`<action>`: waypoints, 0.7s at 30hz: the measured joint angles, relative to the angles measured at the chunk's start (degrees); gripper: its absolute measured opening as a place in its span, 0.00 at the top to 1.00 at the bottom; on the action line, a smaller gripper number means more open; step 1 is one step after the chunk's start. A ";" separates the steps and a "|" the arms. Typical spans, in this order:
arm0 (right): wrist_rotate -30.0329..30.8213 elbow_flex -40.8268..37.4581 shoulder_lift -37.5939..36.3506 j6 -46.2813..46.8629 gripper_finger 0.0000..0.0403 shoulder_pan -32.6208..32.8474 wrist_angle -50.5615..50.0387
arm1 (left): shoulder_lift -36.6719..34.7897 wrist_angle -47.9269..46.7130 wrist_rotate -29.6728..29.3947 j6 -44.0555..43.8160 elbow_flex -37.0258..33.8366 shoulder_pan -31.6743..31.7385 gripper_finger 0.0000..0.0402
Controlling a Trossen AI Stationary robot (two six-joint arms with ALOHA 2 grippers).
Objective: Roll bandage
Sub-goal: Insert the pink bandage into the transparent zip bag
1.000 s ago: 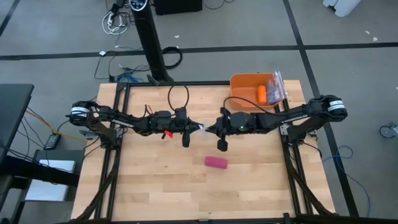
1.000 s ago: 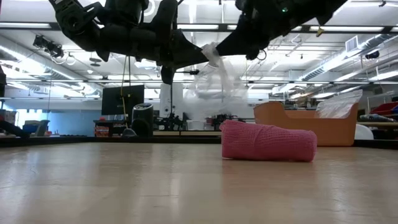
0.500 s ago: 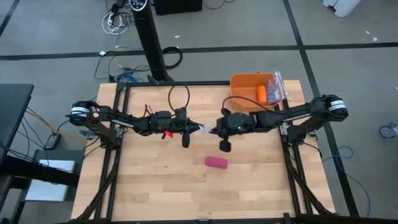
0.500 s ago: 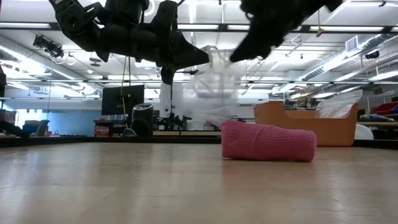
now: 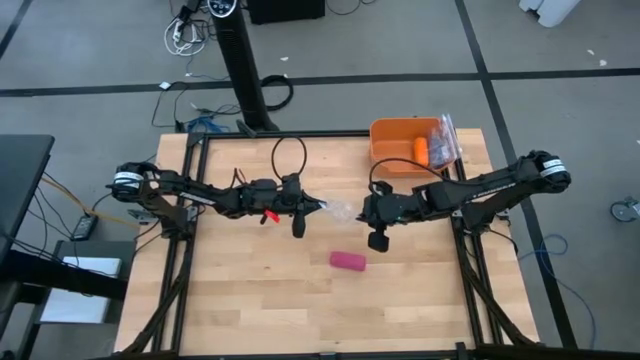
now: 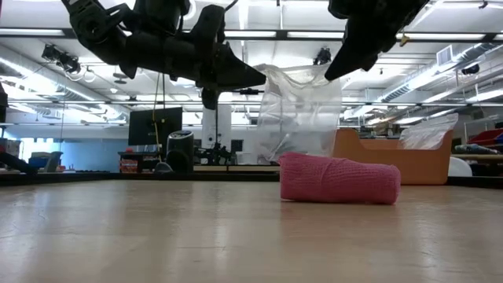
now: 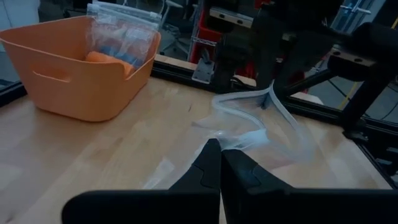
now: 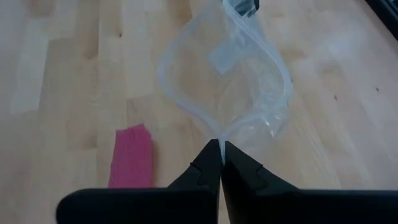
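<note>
Both grippers, left (image 5: 322,207) and right (image 5: 362,211), hang mid-counter (image 5: 250,300) with fingers pinched shut on opposite edges of a clear bag (image 5: 341,210), stretching its mouth open. The bandage (image 5: 348,261), a rolled pink cylinder, lies on the counter just nearer, untouched.

No text, label, brand, number or sign could be read anywhere in these views. Any markings on the equipment in the room beyond the table (image 6: 157,236) were too small to make out.
</note>
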 joint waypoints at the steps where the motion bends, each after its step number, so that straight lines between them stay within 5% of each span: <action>1: 0.01 0.00 0.02 0.41 0.96 0.00 -0.02 | -0.01 0.06 -0.31 0.10 0.00 -0.11 1.00; 21: 13.49 1.71 -4.38 18.46 0.36 15.20 -7.83 | 5.81 5.51 -3.00 0.36 -0.48 0.47 1.00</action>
